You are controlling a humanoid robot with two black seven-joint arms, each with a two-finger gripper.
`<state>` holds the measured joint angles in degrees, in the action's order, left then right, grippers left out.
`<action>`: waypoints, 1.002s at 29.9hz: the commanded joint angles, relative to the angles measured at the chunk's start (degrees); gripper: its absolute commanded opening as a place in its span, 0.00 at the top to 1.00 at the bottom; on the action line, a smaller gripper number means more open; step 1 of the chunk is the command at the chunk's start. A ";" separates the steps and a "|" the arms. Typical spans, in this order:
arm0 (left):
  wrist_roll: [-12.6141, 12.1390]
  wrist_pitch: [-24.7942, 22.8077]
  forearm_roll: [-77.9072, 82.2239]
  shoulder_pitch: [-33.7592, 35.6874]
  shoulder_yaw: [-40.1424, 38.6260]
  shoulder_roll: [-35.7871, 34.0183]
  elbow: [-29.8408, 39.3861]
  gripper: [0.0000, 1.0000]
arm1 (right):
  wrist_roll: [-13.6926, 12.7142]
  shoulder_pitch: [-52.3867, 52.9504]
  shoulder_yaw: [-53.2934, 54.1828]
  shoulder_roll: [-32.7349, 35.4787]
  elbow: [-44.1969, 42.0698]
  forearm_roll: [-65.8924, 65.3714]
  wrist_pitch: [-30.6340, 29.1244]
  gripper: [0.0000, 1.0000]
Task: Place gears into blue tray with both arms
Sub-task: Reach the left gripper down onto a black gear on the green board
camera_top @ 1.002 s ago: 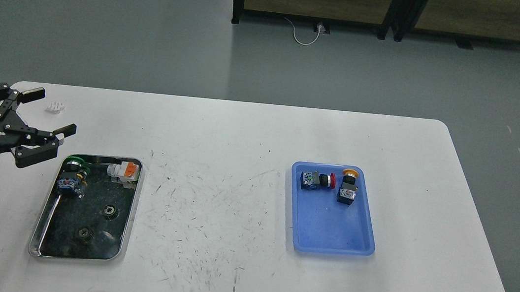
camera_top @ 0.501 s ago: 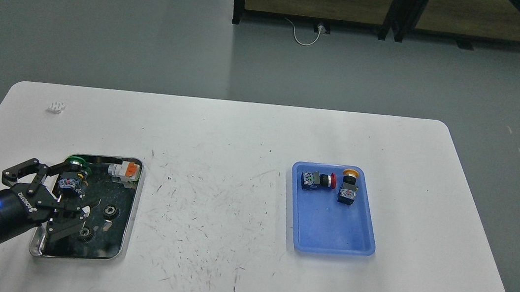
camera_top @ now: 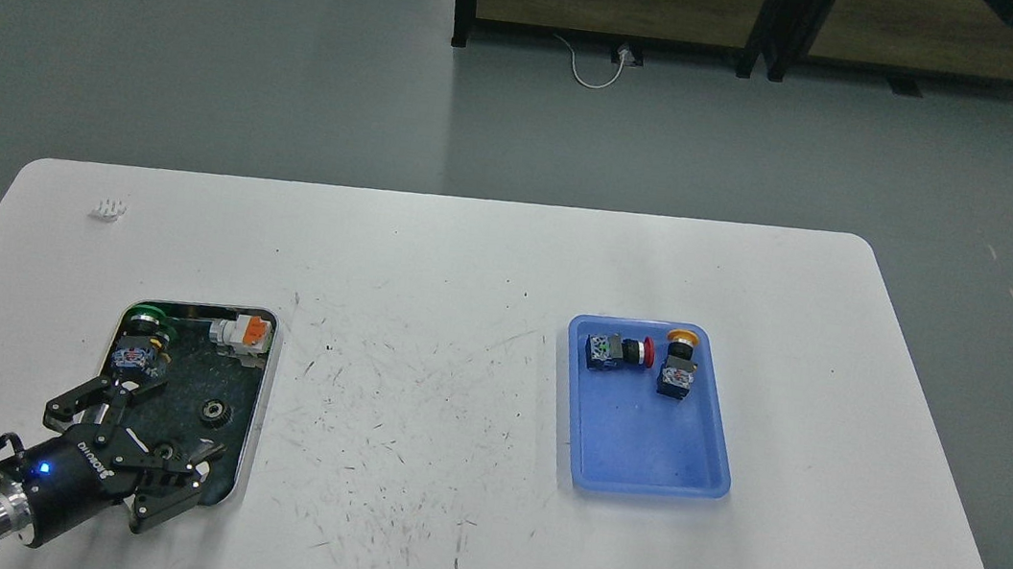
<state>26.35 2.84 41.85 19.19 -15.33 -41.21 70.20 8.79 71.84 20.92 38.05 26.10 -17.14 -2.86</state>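
White rectangular table with rounded corners, its matte top marked by fine dark scratches densest at the centre; grey floor lies beyond the far and right edges. The broad middle of the table, between the two trays, carries nothing.

Shiny steel tray with a dark bottom, near the left front of the table, its long side running away from the viewer. One small round black toothed gear with a bright metal hub lies flat on the dark bottom, right of centre. A second gear lies nearer the front rim, between the spread fingers of the left gripper and partly hidden by them. The jaws stand apart and touch neither gear, as far as can be seen. At the tray's far end lie a green-capped push-button switch and a white block with an orange part.

Shallow light-blue plastic tray with rounded corners and a raised rim, right of centre and well apart from the steel tray. A red-capped switch and a yellow-capped switch lie on their sides at its far end; the nearer half of its floor is bare.

A small white toothed piece rests near the far left corner. The right gripper is partly in view at the top right corner.
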 commanded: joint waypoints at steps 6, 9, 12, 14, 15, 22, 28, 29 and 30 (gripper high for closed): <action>-0.07 0.32 -4.59 -1.62 -0.05 0.43 -1.47 0.03 | 0.00 -0.04 0.00 -0.69 0.01 -0.08 0.05 0.00; -0.16 0.94 -4.67 -1.97 -0.05 0.43 -1.82 0.04 | 0.00 -0.04 0.00 -0.78 0.01 -0.08 0.40 0.00; -0.25 1.29 -4.59 -2.76 -0.05 1.13 -2.26 0.05 | 0.00 -0.04 0.00 -0.78 0.01 -0.08 0.40 0.00; -0.51 1.55 -4.67 -2.85 -0.05 1.83 -3.14 0.08 | 0.00 -0.04 0.00 -0.78 0.01 -0.17 0.49 0.00; -0.77 1.64 -4.68 -2.93 0.03 2.18 -3.40 0.08 | 0.00 -0.04 0.00 -0.78 0.01 -0.17 0.49 0.00; -2.18 1.99 -5.81 -2.58 -0.05 3.24 -4.11 0.14 | 0.00 -0.13 0.00 -0.87 -0.26 -0.96 0.49 0.00; -3.32 1.91 -6.26 -2.23 -0.14 3.24 -4.19 0.20 | 0.00 0.14 0.00 -1.75 -0.61 -1.05 0.66 0.00; -3.41 1.82 -6.26 -2.15 -0.14 3.24 -4.19 0.21 | 0.00 0.14 0.09 -1.84 -0.61 -1.05 0.66 0.00; -3.50 1.82 -6.26 -2.14 -0.05 3.24 -4.28 0.23 | 0.00 0.14 0.09 -1.84 -0.69 -1.05 0.66 0.00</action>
<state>23.19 4.80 35.62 16.95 -15.45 -37.97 66.04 8.79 71.93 20.92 36.42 25.53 -18.20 -2.23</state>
